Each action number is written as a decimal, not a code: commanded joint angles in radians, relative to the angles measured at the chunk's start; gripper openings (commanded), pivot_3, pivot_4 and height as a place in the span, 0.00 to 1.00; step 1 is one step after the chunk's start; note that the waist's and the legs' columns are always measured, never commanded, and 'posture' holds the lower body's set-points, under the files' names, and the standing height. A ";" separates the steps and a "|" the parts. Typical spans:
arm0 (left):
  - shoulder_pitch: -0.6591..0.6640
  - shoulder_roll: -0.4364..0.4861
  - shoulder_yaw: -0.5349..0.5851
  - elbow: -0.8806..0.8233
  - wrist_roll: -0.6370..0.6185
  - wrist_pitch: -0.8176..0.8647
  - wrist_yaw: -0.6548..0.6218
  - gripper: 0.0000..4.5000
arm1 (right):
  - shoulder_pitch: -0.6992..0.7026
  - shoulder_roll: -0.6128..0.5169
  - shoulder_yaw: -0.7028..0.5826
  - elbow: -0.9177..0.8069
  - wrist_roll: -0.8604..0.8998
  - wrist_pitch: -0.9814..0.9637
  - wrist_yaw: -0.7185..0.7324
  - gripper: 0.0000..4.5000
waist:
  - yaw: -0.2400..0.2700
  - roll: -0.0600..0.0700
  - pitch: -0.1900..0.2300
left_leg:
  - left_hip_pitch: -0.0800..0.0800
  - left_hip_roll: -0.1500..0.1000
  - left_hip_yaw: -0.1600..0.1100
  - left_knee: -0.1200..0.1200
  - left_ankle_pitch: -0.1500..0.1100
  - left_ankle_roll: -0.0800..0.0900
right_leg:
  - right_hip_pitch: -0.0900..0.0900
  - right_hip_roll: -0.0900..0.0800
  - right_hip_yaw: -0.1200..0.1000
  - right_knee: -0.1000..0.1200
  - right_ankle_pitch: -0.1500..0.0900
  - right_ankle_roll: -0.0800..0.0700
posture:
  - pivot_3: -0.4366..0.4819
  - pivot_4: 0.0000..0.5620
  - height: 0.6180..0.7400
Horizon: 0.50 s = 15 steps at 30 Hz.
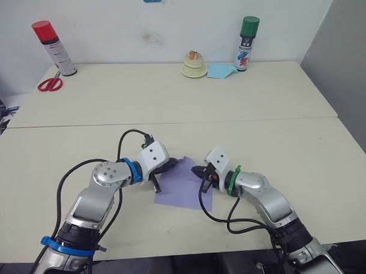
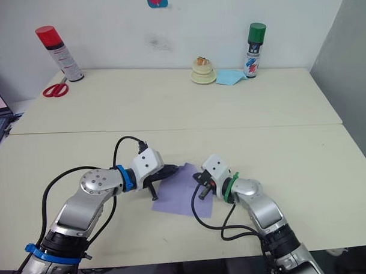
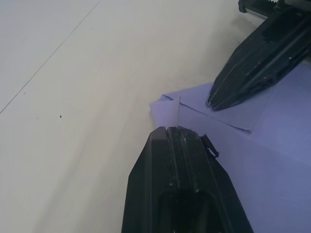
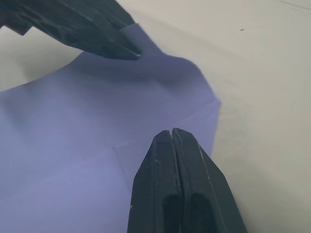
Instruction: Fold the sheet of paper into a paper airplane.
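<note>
Both arms reach over the desk's near edge; left fingers (image 3: 182,133) pinch a paper (image 1: 184,185) corner to fold it, right fingers (image 4: 173,133) closed, pressing it flat.

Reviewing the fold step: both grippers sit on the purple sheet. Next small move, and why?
Probably press the left gripper down and drag it along the fold. Its shut fingers pinch a raised corner of the sheet of paper, while the shut right gripper pins the sheet flat opposite.

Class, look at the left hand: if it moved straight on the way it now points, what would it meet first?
Probably the sheet of paper and the table top just ahead of the left hand, which pinches the sheet's folded corner. Depth is unclear.
</note>
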 commanded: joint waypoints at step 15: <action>0.039 0.049 -0.112 -0.036 0.123 -0.171 -0.034 0.00 | 0.024 -0.009 0.016 0.013 -0.012 0.004 -0.014 0.00 | 0.000 0.000 0.000 | 0.002 0.000 0.001 0.001 0.000 0.000 | 0.001 0.000 0.000 0.003 0.000 0.000 | 0.48 0.27 0.98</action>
